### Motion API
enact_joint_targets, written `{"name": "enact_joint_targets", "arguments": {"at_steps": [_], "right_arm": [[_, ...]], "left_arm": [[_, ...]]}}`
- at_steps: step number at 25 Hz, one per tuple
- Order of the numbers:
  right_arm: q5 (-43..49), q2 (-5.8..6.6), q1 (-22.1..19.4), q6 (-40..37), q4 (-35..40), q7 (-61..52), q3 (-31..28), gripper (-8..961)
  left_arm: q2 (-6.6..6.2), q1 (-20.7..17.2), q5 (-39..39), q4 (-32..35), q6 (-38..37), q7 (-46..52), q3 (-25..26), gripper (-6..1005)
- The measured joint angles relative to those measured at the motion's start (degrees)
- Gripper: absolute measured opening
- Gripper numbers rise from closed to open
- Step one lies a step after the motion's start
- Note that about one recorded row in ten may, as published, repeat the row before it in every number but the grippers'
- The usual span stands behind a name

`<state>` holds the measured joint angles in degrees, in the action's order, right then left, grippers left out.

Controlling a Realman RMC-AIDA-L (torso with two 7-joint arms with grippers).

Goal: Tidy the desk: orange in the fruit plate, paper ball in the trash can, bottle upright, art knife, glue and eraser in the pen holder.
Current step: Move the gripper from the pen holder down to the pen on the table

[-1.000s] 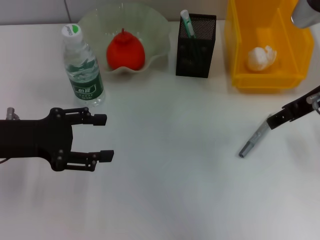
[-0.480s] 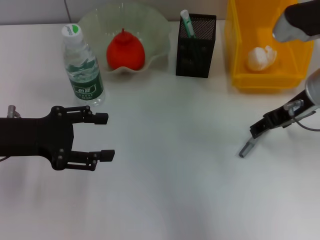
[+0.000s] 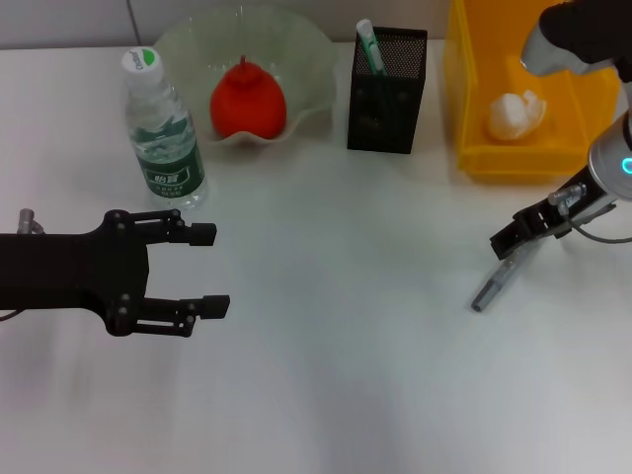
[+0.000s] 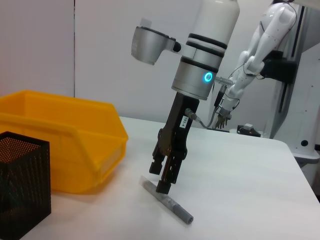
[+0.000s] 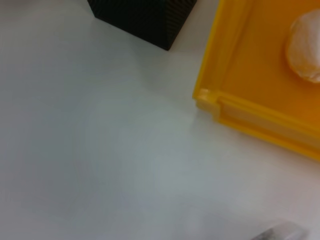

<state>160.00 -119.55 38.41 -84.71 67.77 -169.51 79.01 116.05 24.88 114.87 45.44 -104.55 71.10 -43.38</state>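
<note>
"怡寶" on bottle (image 3: pixel 164 135) label

I see the desk (image 3: pixel 346 375) carrying bottle (image 3: pixel 163 133), fruit plate (image 3: pixel 188 44), pen holder (image 3: pixel 387 91), trash can (image 3: pixel 474 109) and glue (image 3: pixel 494 284).

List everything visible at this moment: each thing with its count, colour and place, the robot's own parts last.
Desk: one, white, under everything.
Bottle: one, clear with green label and white cap, upright beside the fruit plate.
Fruit plate: one, pale green, at the far edge.
Orange: one, red-orange, in the fruit plate.
Pen holder: one, black mesh, between plate and trash can.
Art knife: one, mint green, standing in the pen holder.
Trash can: one, yellow, far right.
Paper ball: one, white, in the trash can.
Glue: one, grey, flat on the desk.
Left gripper: black, open, empty, over the near left.
Right gripper: black, at the glue's upper end.
</note>
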Motion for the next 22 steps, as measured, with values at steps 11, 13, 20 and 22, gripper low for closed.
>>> {"name": "enact_joint_targets", "arguments": {"at_steps": [11,13,20,22], "right_arm": [[0.7,-0.12,0.6,2.0,-2.5,0.0,2.1,812],[0.7,-0.14,0.6,2.0,-2.9,0.0,2.7,812],[0.7,-0.14,0.8,2.1,-3.8,0.1,4.3,765],[0.7,-0.12,0.8,2.1,-3.8,0.1,4.3,716]], "left_arm": [[0.16,0.0,0.0,-0.3,0.1,0.0,0.1,816],[0.26,-0.1,0.0,-0.3,0.1,0.0,0.0,816],[0.35,-0.2,0.0,-0.3,0.1,0.0,0.0,816],[0.51,-0.6,-0.3,-0.3,-0.3,0.2,0.0,816]]}}
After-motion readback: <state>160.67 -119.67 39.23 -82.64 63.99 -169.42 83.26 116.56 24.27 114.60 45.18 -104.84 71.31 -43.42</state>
